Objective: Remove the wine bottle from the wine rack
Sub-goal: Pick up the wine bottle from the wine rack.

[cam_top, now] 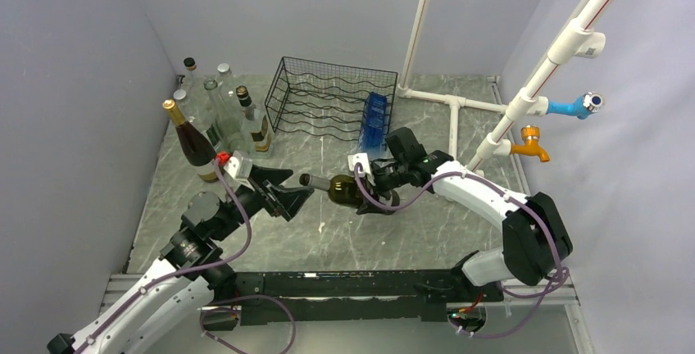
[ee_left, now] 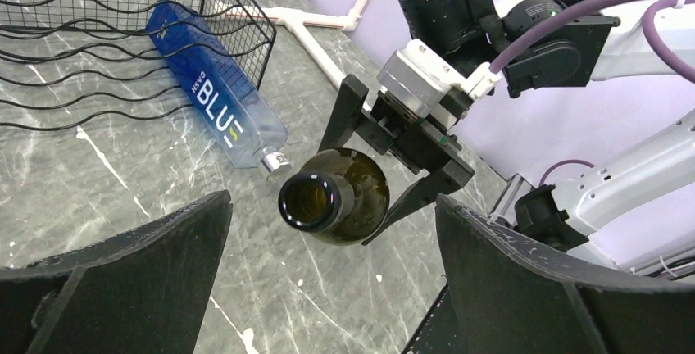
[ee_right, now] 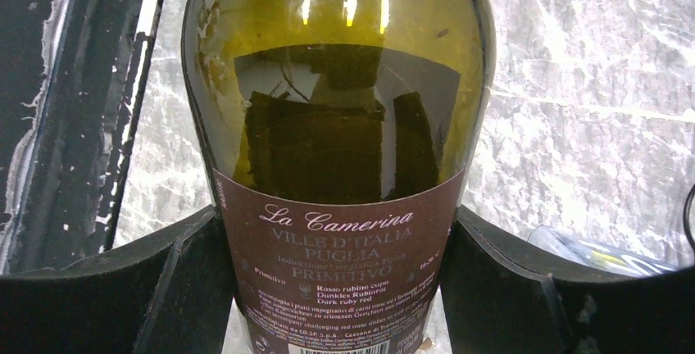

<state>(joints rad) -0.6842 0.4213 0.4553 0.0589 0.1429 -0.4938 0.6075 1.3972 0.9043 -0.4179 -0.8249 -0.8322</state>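
We find the wine bottle [cam_top: 332, 189] off the wine rack [cam_top: 332, 92], over the bench [cam_top: 352, 239] betw. both arms, right claw [cam_top: 366, 192] clamped on its body, long axis approx. horiz., neck pointing at the left claw [cam_top: 295, 190], which gapes fully open, empty, just short of the mouth.

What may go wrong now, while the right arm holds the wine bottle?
The right fingers hold the wine bottle level, by its labelled body only; smooth glass may slip or tilt.
Its mouth points at the open left fingers nearby; a bump is possible.
A swing to the left could knock the standing bottles at the table's rear.
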